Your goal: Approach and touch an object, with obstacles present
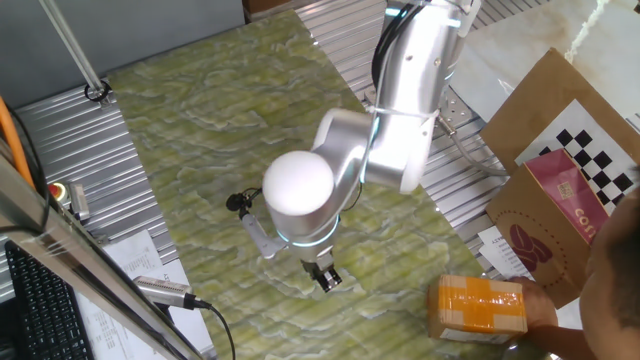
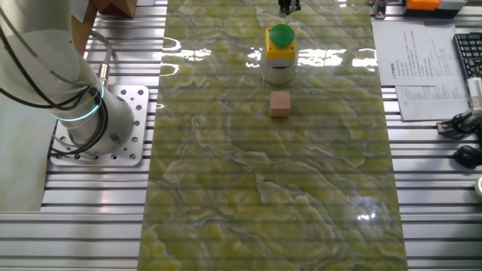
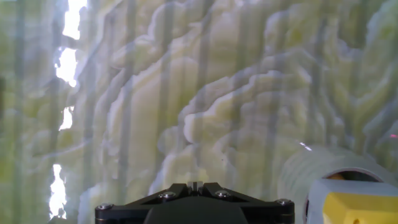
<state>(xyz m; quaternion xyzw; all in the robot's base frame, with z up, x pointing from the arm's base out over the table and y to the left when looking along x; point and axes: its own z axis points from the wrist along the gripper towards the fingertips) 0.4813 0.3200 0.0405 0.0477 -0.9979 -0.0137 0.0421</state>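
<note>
Gripper fingers are seen low over the green marbled counter, and they are closed; nothing is seen held between them. In the hand view the black fingers of the gripper show closed together at the bottom edge.

Little writing can be read. Pale letters are printed on a pink box beside the counter, too cut off to make out, and a black and white checker pattern is seen on the brown cardboard behind it. Printed sheets lie off one long edge of the counter, their text too small to read.

A button with a green cap, yellow body and white base stands near the far end of the counter in the other fixed view, roughly midway between the long edges. Its yellow and white body is seen at the lower right of the hand view, just beside the gripper and apart from it. A small wooden block lies close by the button, not touching it.

An orange taped parcel is seen at the counter's edge.
</note>
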